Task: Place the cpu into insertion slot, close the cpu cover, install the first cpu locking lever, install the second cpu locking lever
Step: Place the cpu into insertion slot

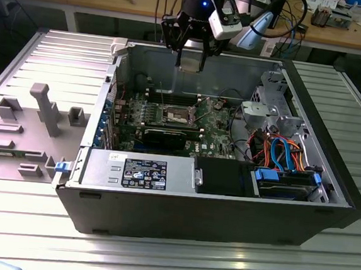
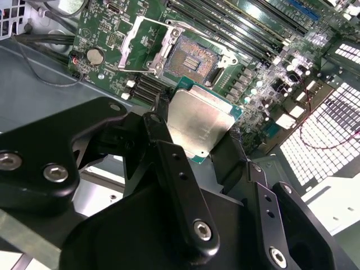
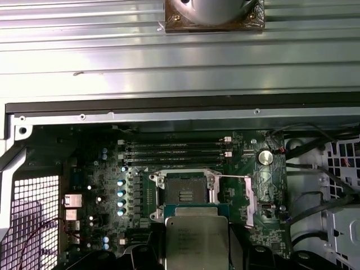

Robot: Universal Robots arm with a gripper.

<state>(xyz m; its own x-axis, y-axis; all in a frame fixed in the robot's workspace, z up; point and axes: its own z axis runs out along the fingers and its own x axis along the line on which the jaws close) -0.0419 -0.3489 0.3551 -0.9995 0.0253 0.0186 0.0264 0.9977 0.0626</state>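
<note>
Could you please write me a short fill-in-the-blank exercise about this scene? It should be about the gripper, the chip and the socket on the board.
1. The gripper is ____ on the cpu.
2. The insertion slot is ____, so its contact field lies bare.
3. The cpu cover stands ____, tilted up beside the slot.

Missing words: shut; empty; open.

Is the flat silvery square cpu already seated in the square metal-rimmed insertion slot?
No, in the second wrist view the gripper holds the cpu, and the insertion slot lies empty.
</note>
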